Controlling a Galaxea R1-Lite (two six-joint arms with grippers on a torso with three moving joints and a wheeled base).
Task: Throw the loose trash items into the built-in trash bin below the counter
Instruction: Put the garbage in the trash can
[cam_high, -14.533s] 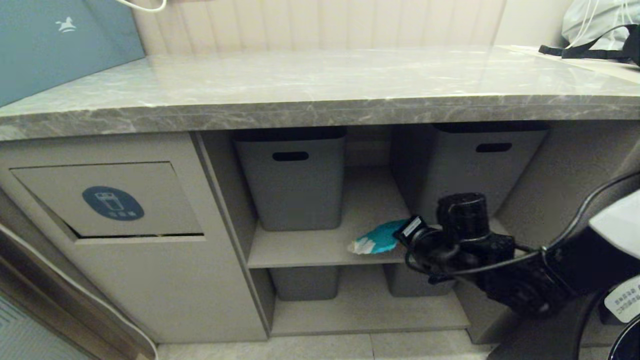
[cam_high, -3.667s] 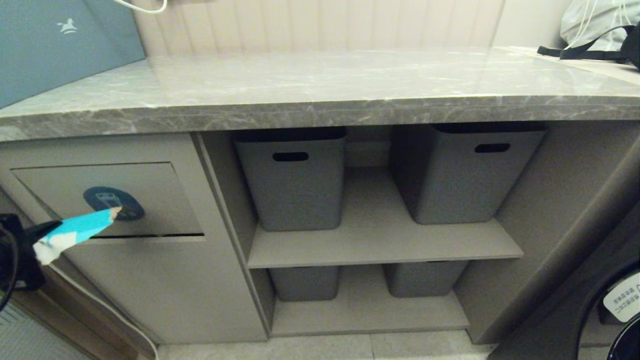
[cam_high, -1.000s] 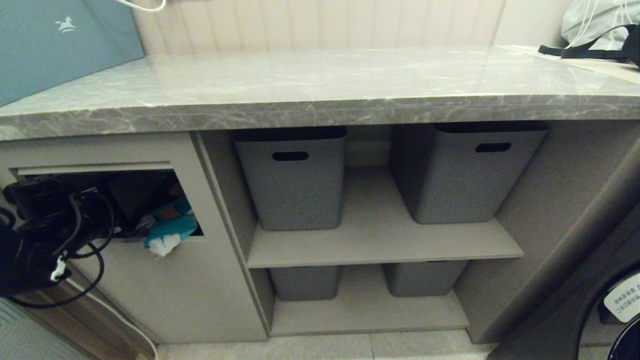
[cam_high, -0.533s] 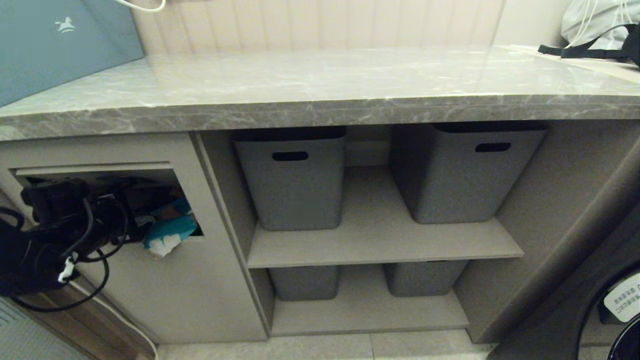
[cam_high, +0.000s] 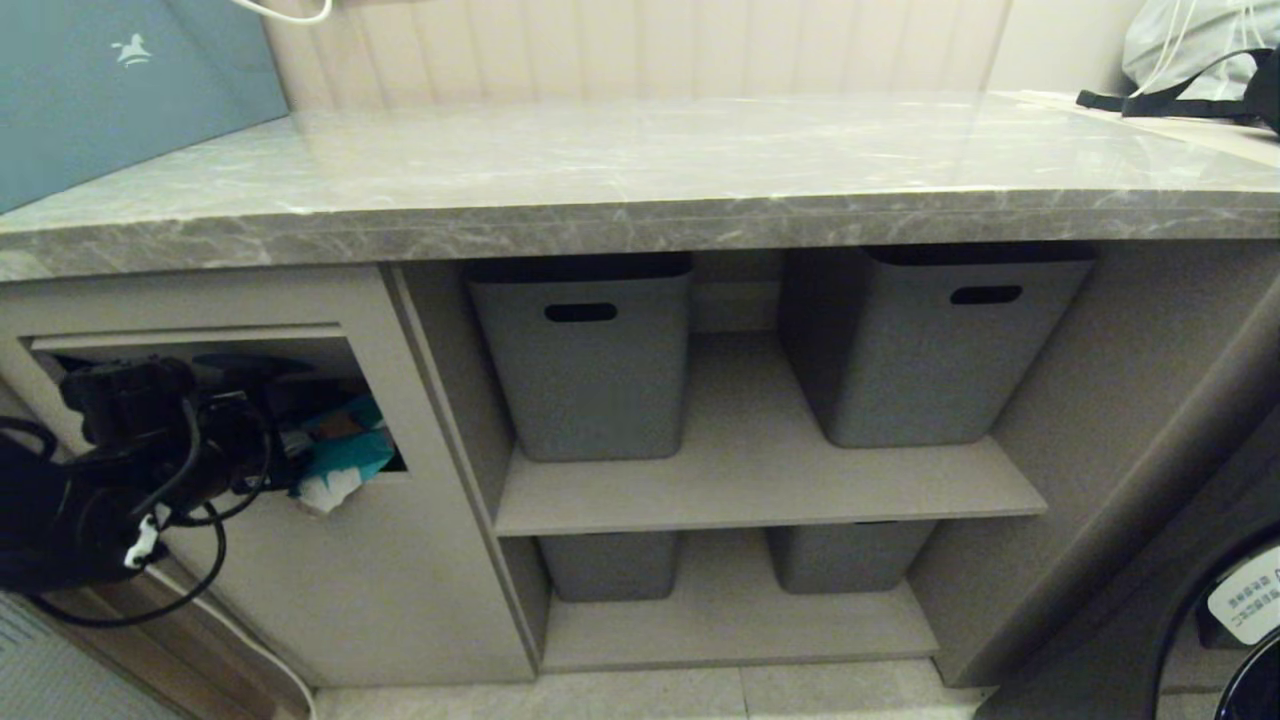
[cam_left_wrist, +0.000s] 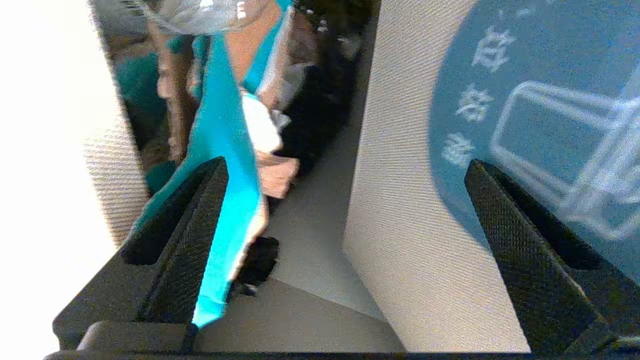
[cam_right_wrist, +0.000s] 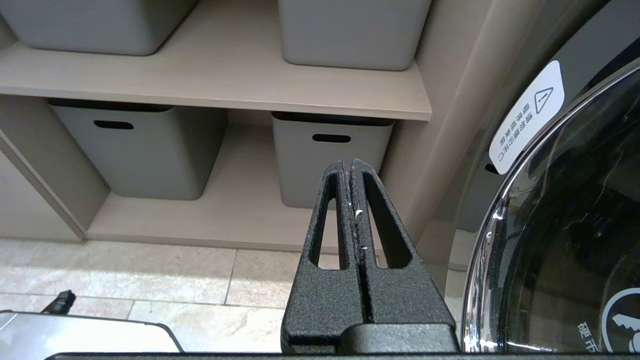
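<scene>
My left arm reaches into the opening of the built-in trash bin below the counter. Its flap with the blue icon is pushed inward. The left gripper stands open inside the opening. A wrinkly teal packet with a white end hangs over the opening's lower edge. In the left wrist view this packet lies against one finger, with nothing clamped on it. A turquoise-and-brown piece sits deeper inside. The right gripper is shut and empty, parked low by the lower shelf.
Two grey tubs stand on the upper shelf, with two more below. A big blue-grey bag stands on the counter's left end. A round glass machine door is close on the right.
My left arm has shifted a little to the right, further across the bin opening. The flap stays pushed in and the teal packet still hangs over the lower edge.
</scene>
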